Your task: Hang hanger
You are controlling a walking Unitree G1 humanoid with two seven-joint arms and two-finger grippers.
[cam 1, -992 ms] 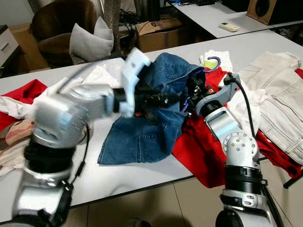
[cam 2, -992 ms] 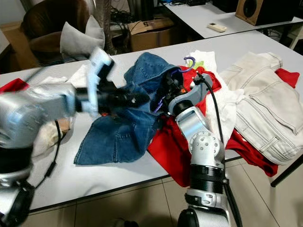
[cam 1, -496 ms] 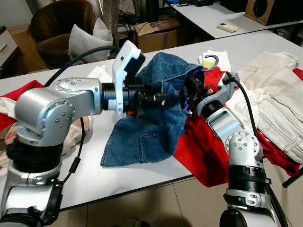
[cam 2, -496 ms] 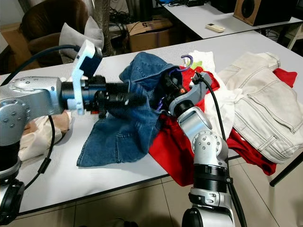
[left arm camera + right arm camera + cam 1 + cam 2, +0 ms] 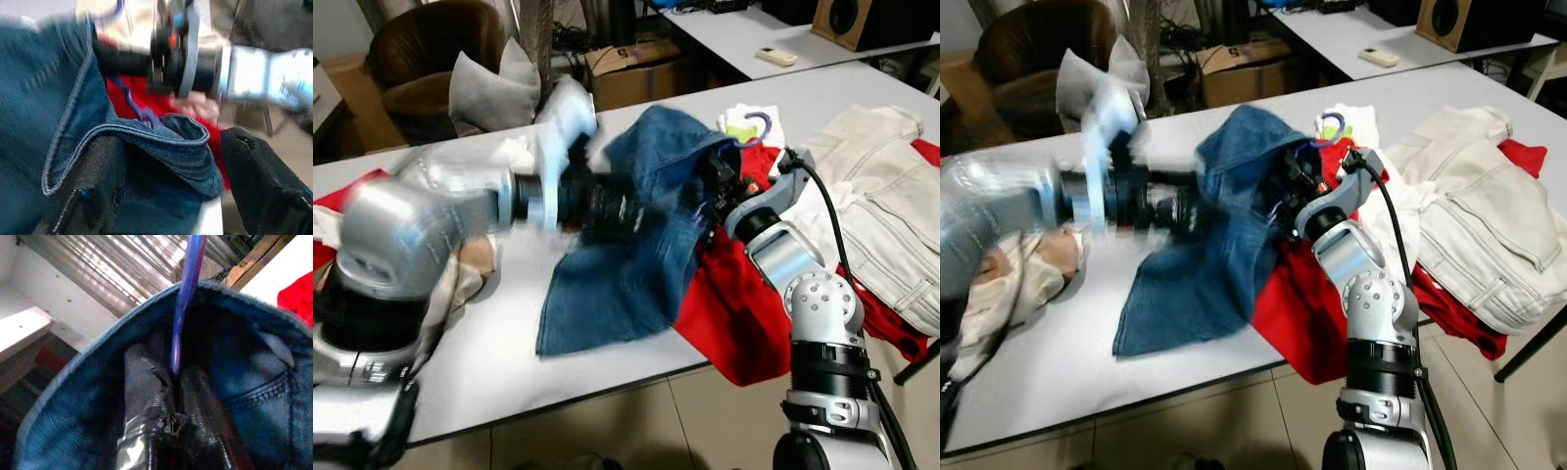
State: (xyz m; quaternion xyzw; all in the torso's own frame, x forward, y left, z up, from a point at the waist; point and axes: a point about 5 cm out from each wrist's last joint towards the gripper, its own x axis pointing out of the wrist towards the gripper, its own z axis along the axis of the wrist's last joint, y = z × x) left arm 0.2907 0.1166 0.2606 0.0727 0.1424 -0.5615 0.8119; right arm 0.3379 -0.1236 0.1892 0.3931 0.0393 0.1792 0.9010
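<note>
Over a white table strewn with clothes, the right gripper pinches a purple hanger between its closed fingers, buried inside the raised blue denim garment. The hanger's hook pokes out beyond the denim. The left gripper, fingers spread wide, straddles a folded denim edge opposite.

No readable text, labels, brands or numbers in any view. Cardboard box behind the table has a dark mark on its face, too blurred to read. Remote is too small for its markings to be read.
</note>
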